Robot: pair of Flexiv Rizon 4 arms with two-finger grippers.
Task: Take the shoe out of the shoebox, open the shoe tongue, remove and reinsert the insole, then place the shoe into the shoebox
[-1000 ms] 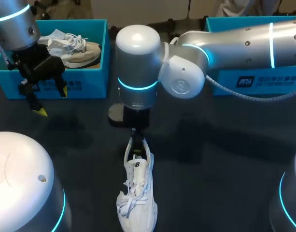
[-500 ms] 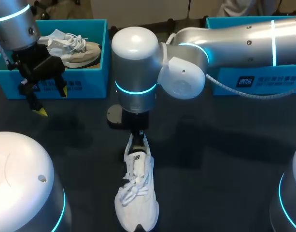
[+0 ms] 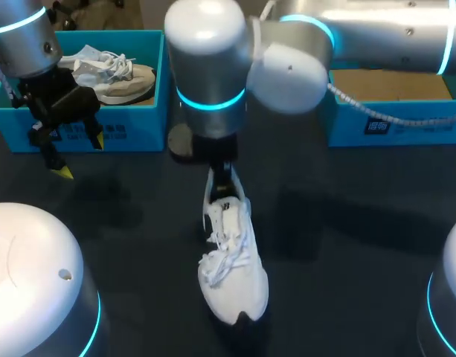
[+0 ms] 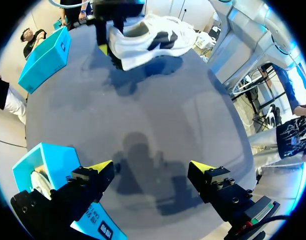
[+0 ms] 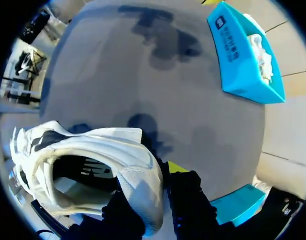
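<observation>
Judging the placing step as just begun: clamping the right gripper (image 5: 161, 172) on the heel collar of the white shoe (image 3: 239, 294), out of both boxes and over the middle of the counter (image 3: 347, 245), toe pointing toward the near edge. Holding the left gripper (image 4: 150, 170) with fingers apart and empty, just in front of the left shoebox (image 3: 138, 119) at the far left corner, well apart from the white shoe. Expecting next a carrying of the shoe to the right shoebox, then setting it down inside while the left gripper stays still. Not managing to tell sole-on-counter from sole hanging just above it. Making out the insole inside the dark opening, and only one yellow tip of the right gripper, with the other buried behind the heel. Losing part of the right shoebox (image 3: 391, 123) behind the right arm (image 3: 376, 30); noticing another shoe (image 3: 112, 74) lying in the left shoebox.
</observation>
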